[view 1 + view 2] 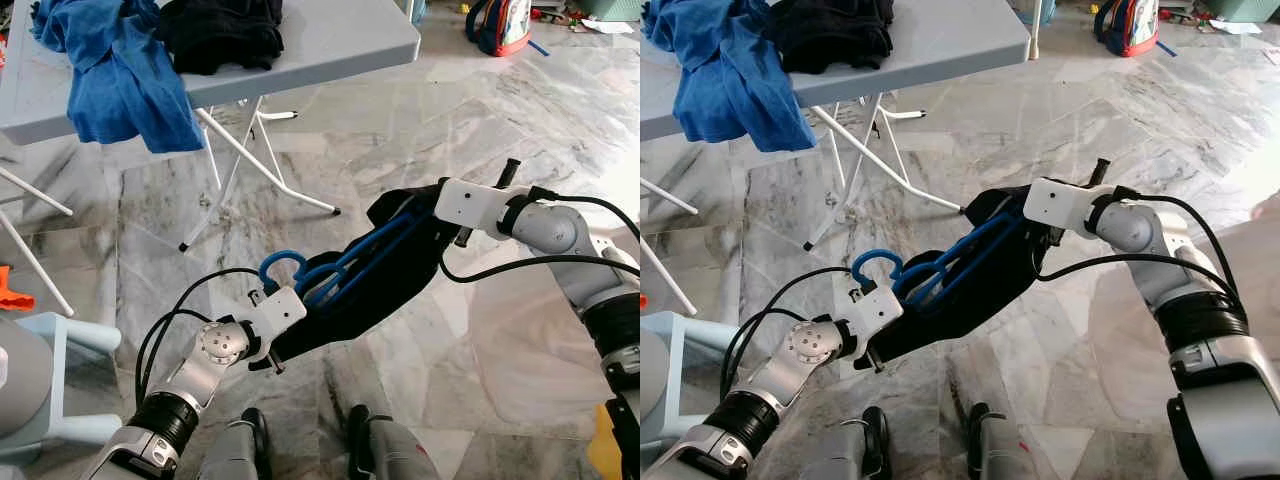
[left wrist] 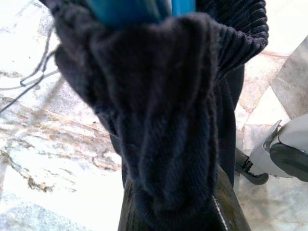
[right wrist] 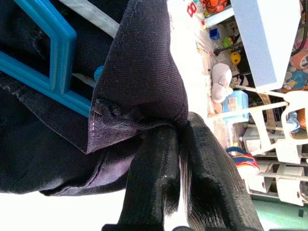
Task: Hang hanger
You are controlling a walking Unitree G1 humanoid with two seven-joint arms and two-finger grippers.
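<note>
A blue plastic hanger (image 1: pixel 340 262) with its hook (image 1: pixel 281 264) toward the left lies inside a black garment (image 1: pixel 375 275) that is stretched between my two arms above the marble floor. My left gripper (image 1: pixel 290 325) is shut on the garment's near end, close to the hanger's hook. In the left wrist view the dark ribbed cloth (image 2: pixel 163 120) bunches over the fingers with the hanger (image 2: pixel 130 9) above. My right gripper (image 1: pixel 430 222) is shut on the garment's far edge; the right wrist view has its fingers (image 3: pixel 159 178) pinching the hem (image 3: pixel 139 120) beside the hanger (image 3: pixel 53 57).
A grey folding table (image 1: pixel 330 40) stands at the back left with a blue cloth (image 1: pixel 115 75) hanging over its edge and a black garment (image 1: pixel 220 32) on top. Its white legs (image 1: pixel 250 160) spread over the floor. A backpack (image 1: pixel 500 25) lies far right. A pale stool (image 1: pixel 60 350) stands at my left.
</note>
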